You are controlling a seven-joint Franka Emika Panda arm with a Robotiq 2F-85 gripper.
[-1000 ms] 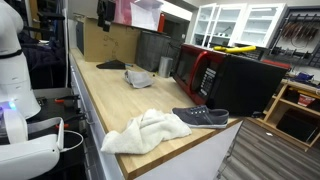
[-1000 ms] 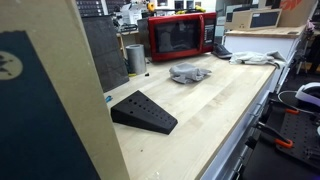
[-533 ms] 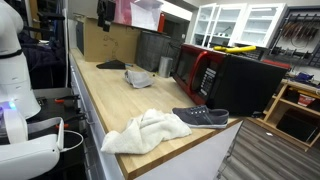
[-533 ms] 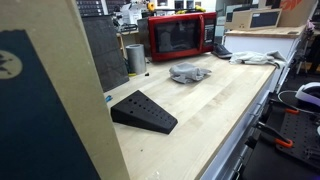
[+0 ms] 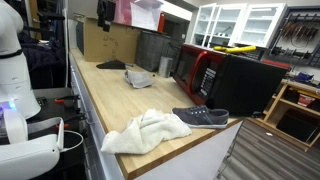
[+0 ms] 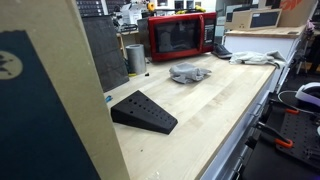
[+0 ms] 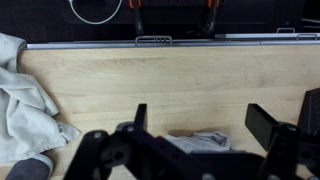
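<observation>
Gray cloth (image 7: 197, 141) lies crumpled on the counter (image 7: 180, 75), about mid-width, right under the jaws in the wrist view. Jaws open and spread wide, one finger on each side of the cloth. They don't touch it.

Wrist view, left to right:
- white towel (image 7: 22, 100) bunched at the counter's left edge
- a bit of dark shoe (image 7: 30, 168) at the bottom left corner, just beside the towel
- bare wood, then the cloth

In an exterior view the cloth (image 5: 140, 78) is mid-counter, well apart from the towel and shoe at the near end. In an exterior view a black wedge (image 6: 143, 111) sits near the front. A metal cup (image 6: 135, 57) and red microwave (image 6: 180, 36) stand along the back edge.
</observation>
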